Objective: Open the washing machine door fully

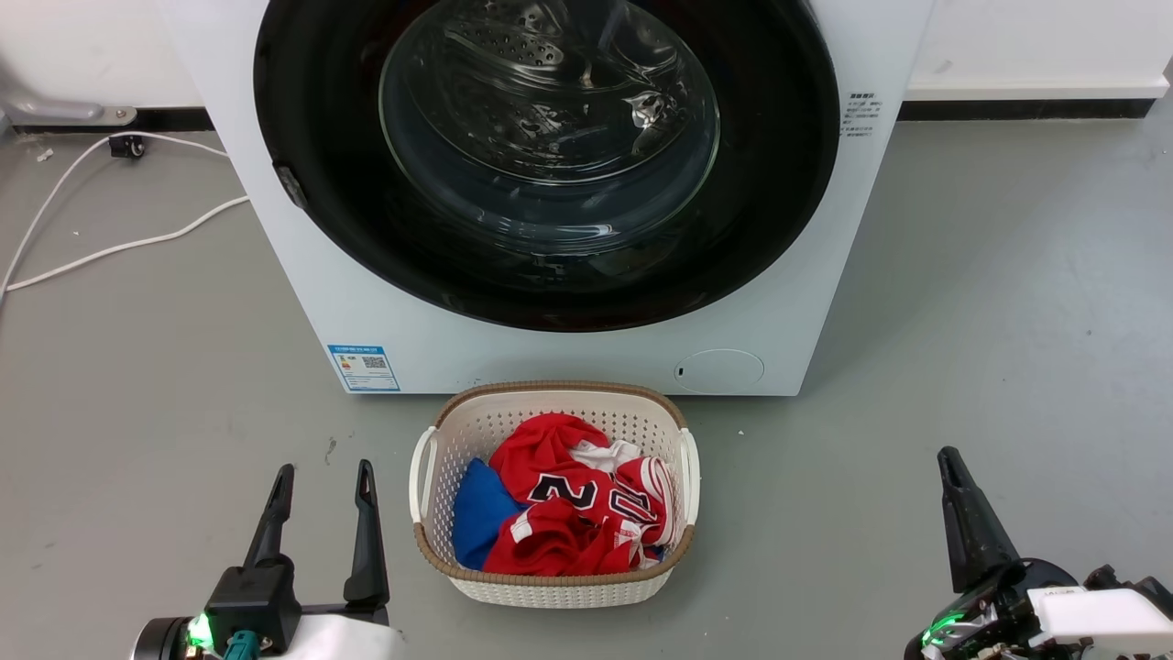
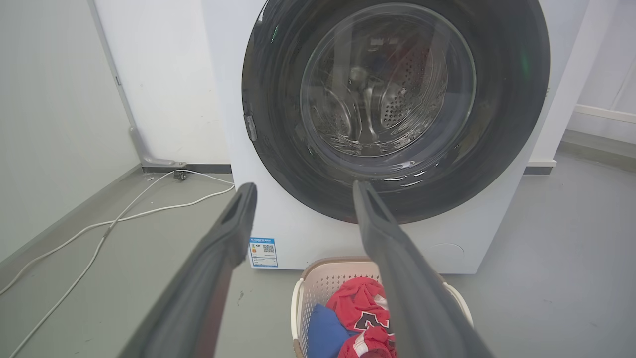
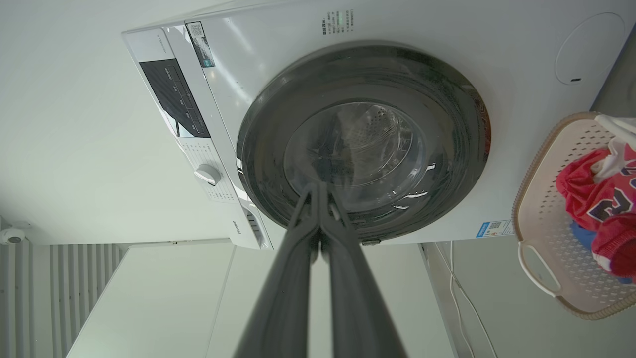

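Washing machine door (image 1: 547, 156) is closed, flush against the front of the white washing machine (image 1: 275, 238), black rim spanning nearly the whole width, clear glass bowl in the middle with the perforated drum visible through it. There is a small grey catch (image 1: 291, 186) on the rim's edge at the robot's left. Low on the machine front are a blue label (image 1: 364, 367) at the left corner and a round flap (image 1: 719, 371) at the right; the right wrist view shows the control panel with a knob (image 3: 207, 174). Directly in front of the machine, on the grey floor (image 1: 1008, 367), stands a cream perforated basket (image 1: 559, 390) holding a red jersey (image 1: 568, 495) and a blue cloth (image 1: 476, 522). A white cable (image 1: 119, 243) trails on the floor to the machine's left. Left hand (image 1: 324, 472) sits low at the left of the basket, fingers spread wide apart, gripping nothing, well short of the door. Right hand (image 1: 948, 458) sits low at the right of the basket; fingers are pressed together with nothing between them, also well apart from the door. Both hands point toward the machine.
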Tool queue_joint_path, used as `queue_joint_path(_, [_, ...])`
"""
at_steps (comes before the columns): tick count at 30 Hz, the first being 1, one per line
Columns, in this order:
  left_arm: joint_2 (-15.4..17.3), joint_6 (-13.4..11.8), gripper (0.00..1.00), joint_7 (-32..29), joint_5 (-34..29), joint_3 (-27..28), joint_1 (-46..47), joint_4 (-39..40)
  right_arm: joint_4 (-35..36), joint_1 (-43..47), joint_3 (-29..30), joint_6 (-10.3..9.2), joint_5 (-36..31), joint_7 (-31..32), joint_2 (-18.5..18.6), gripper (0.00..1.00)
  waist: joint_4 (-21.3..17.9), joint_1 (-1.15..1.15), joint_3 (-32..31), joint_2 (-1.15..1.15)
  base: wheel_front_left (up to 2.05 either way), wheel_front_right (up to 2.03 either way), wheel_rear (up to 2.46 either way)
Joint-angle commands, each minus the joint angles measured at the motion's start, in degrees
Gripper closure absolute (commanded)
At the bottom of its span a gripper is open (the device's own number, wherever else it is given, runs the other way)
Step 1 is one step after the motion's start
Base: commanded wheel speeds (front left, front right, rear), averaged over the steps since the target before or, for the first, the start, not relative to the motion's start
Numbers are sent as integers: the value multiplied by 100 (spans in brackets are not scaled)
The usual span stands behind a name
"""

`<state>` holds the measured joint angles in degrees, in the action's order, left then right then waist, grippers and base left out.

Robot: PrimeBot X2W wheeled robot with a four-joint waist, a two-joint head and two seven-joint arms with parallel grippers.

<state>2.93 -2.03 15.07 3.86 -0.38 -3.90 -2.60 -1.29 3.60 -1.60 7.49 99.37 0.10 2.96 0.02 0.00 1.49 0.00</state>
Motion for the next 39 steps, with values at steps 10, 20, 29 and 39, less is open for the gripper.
queue_joint_path(10, [-7, -7, 0, 16, -45, 9, 50, 18, 17, -112, -4, 0, 13, -17, -13, 100, 27, 0, 98, 0, 0, 0, 0])
queue_joint_path(20, [-6, 29, 0, 16, -133, 6, 364, 85, -277, -1135, 610, 1, -257, 173, 0, 100, 90, 0, 621, 0, 0, 0, 0])
queue_joint_path(29, [-7, 134, 0, 16, -231, -27, 866, 167, -871, -2783, 1330, 1, -373, 492, 279, 100, 160, 0, 1381, 0, 0, 0, 0])
queue_joint_path(39, [-3, 295, 0, 16, -356, -110, 1541, 283, -1624, -4714, 1469, 1, -738, 832, 923, 100, 361, 0, 2325, 0, 0, 0, 0])
